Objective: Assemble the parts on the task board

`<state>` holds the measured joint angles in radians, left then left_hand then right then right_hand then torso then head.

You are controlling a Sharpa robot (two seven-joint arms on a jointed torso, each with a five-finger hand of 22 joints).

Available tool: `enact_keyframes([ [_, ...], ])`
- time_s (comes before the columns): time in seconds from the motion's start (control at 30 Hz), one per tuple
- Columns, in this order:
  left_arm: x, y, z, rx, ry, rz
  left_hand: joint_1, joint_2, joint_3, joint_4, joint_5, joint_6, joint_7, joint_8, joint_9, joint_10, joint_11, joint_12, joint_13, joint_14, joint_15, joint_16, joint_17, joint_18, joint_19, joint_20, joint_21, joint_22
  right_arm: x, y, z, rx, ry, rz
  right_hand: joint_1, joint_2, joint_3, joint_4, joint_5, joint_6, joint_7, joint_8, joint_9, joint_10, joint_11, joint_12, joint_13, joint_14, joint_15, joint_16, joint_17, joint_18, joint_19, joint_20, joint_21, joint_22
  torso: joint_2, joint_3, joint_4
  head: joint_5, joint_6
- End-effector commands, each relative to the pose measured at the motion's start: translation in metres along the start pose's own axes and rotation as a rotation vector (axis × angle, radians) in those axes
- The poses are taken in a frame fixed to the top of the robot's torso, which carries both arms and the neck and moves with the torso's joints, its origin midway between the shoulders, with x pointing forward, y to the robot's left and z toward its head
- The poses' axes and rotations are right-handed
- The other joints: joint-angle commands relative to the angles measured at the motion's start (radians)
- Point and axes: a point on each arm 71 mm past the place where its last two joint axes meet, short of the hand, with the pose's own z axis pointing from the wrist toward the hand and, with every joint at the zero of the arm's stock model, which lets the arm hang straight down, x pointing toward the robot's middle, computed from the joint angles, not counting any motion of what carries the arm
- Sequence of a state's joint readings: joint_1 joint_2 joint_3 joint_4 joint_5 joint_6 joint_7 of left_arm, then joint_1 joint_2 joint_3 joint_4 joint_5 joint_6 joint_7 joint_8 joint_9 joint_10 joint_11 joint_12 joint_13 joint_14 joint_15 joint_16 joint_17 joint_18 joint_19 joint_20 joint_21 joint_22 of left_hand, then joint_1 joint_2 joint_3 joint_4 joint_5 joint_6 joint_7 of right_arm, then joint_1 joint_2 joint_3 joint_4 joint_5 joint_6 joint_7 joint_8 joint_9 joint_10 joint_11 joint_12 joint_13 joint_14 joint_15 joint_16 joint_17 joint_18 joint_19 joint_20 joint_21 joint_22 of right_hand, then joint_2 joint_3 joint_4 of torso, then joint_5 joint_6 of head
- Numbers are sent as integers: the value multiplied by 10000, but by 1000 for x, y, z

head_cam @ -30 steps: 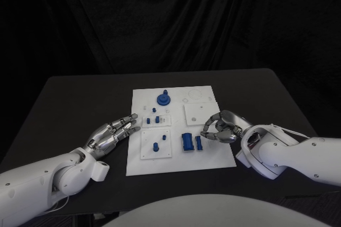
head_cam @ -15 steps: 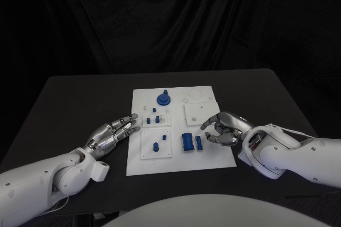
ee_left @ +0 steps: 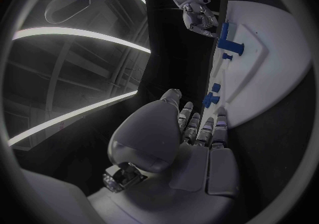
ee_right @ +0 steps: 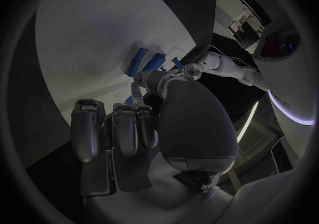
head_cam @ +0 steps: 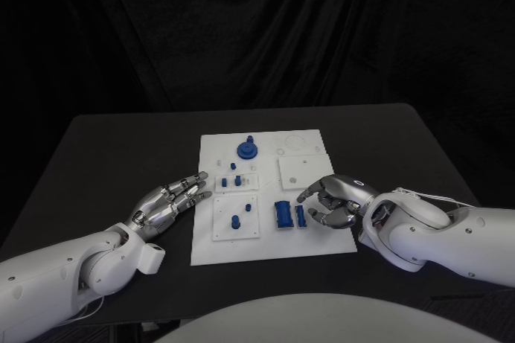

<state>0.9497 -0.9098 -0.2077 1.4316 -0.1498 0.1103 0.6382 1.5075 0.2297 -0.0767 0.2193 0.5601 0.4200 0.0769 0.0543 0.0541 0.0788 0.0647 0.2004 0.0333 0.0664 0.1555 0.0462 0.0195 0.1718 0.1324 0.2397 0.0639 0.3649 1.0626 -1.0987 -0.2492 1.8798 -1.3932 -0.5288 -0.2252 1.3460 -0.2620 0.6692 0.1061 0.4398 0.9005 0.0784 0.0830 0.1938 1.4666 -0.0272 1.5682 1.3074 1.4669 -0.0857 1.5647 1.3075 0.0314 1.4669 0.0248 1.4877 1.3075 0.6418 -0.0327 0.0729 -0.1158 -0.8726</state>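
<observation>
Right hand [head_cam: 335,202] hangs over the right edge of the task board [head_cam: 322,242], fingers curled in; it looks empty, though the palm is hidden, so I cannot tell for certain. Just beside its fingertips lie two blue cylinders [head_cam: 282,213] side by side on the board. Left hand [head_cam: 170,202] hovers at the board's left edge, fingers straight and slightly apart, holding nothing. Near those fingers small blue pegs [head_cam: 236,182] stand in a raised white tile. At the far end sits a blue round part [head_cam: 248,149].
</observation>
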Motion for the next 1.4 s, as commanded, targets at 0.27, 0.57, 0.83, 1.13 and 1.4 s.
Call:
enact_keyframes([
  [0.27,0,5,-2,-251,-71,-17,4,35,93,-10,52,47,1,38,11,35,61,72,12,11,36,64,8,-141,9,51,-27,7,3,0,1,159,231,-327,-252,-20,188,-1,-193,221,104,-19,-71,1042,152,26,2634,1039,114,61,2633,-75,556,109,0,2316,21,-4,4,16,0],
  [0.57,0,5,-2,-276,-64,-21,4,35,93,-10,52,47,1,38,11,35,61,72,12,11,36,64,8,-141,9,51,-27,7,4,-2,1,356,300,-362,-433,-43,233,5,-254,453,209,58,-79,1042,245,26,2634,1039,190,61,2633,-59,520,170,-63,2293,17,-1,20,-21,0],
  [0.83,0,6,-2,-287,-57,-26,4,35,93,-10,52,47,1,38,11,35,61,72,12,11,36,64,8,-141,9,51,-27,7,5,-4,2,427,339,-377,-510,-20,250,-29,-285,701,250,164,-41,1042,303,26,2634,1039,246,61,2633,-56,515,223,-74,2289,3,-6,-12,14,0],
  [1.13,1,6,-2,-301,-44,-38,-2,27,116,-6,47,38,6,39,10,38,66,77,12,7,32,66,7,-141,13,48,-24,-4,10,-5,4,508,484,-387,-595,31,285,-32,-386,646,291,101,-73,1042,345,26,2634,1016,288,23,2527,0,397,274,-275,2214,-3,16,-6,16,0],
  [1.4,0,7,-2,-318,-52,-40,-2,27,116,-6,47,38,6,39,10,38,66,77,12,7,32,66,7,-141,13,48,-24,-4,13,-7,5,625,626,-422,-702,55,374,-44,-634,153,263,-186,-328,1042,313,26,2634,859,274,-223,1871,122,134,288,-726,2051,-13,8,1,31,0],
])
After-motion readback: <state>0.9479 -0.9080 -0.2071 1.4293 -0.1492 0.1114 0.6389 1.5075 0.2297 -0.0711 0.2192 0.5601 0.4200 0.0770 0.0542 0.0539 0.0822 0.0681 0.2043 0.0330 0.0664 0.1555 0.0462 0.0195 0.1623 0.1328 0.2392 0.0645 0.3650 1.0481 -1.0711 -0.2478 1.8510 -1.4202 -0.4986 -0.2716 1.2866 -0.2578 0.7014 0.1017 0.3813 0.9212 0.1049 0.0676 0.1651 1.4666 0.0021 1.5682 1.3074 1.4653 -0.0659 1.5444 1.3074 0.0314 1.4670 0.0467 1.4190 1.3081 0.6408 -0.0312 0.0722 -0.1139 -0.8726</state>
